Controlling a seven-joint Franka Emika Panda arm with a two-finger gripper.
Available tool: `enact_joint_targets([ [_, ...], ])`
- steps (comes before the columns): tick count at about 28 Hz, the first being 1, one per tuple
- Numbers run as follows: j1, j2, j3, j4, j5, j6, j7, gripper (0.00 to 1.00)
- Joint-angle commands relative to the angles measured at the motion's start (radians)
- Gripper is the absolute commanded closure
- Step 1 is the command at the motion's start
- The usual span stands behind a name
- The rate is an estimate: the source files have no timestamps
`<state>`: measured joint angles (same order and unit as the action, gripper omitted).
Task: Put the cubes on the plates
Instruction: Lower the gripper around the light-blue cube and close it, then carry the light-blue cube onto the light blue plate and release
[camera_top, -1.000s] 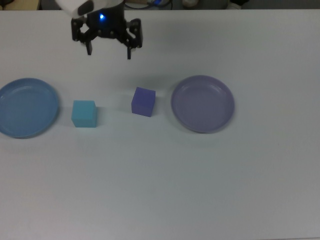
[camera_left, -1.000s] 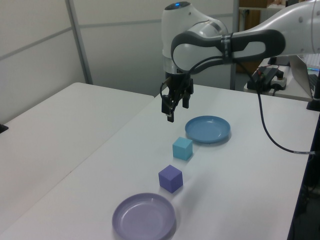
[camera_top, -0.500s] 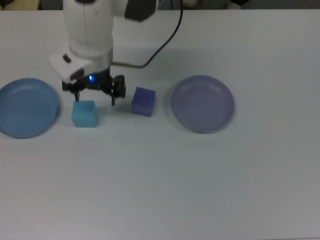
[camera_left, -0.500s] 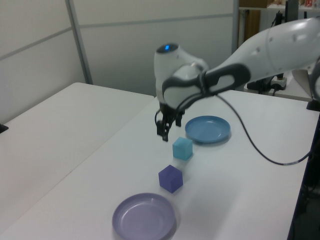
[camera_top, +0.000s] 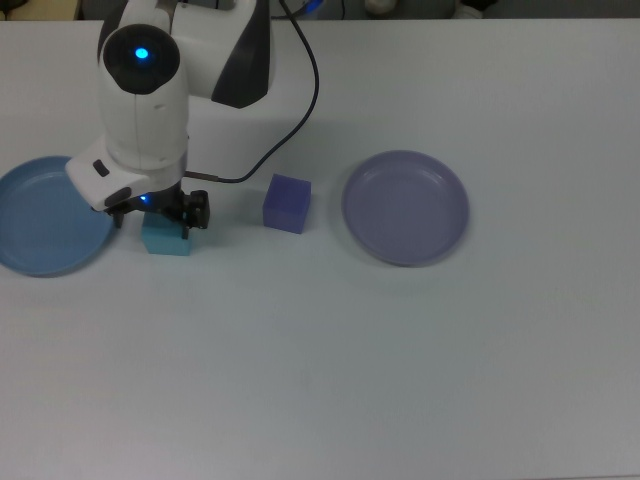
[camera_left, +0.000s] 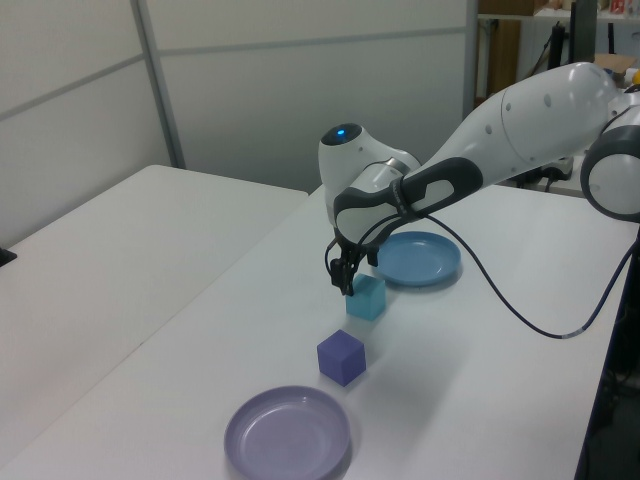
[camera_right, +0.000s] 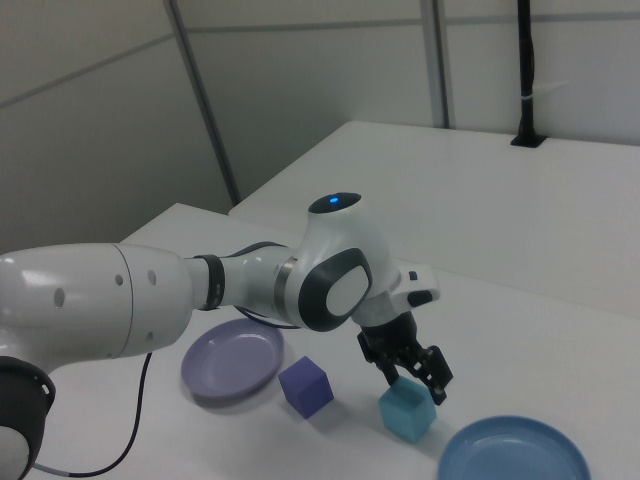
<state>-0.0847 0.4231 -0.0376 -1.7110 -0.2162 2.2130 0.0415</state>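
The light cyan cube (camera_top: 166, 243) sits on the white table just right of the light blue plate (camera_top: 40, 232) in the top view. My gripper (camera_top: 158, 220) is low over this cube, open, with a finger on each side of it; the arm hides the cube's top. In the right view the gripper (camera_right: 413, 378) straddles the upper part of the cyan cube (camera_right: 407, 414). The purple-blue cube (camera_top: 287, 203) rests untouched between the cyan cube and the lavender plate (camera_top: 406, 207). Both plates hold nothing.
The white arm and its black cable (camera_top: 300, 90) reach in from the top view's upper edge, over the table's back left. In the left view a second white table (camera_left: 90, 260) adjoins on the left view's left.
The gripper has come forward and down from behind the cubes, and now its fingers sit around the cyan cube. Neither cube nor plate has moved.
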Motion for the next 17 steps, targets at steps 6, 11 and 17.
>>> enact_joint_targets([
  [6, 0.016, -0.020, -0.012, -0.088, -0.060, 0.028, -0.002, 0.00],
  [11, 0.022, -0.020, -0.008, -0.101, -0.060, 0.047, 0.023, 0.58],
  [17, 0.008, -0.030, -0.010, -0.069, -0.045, 0.045, 0.020, 0.86],
])
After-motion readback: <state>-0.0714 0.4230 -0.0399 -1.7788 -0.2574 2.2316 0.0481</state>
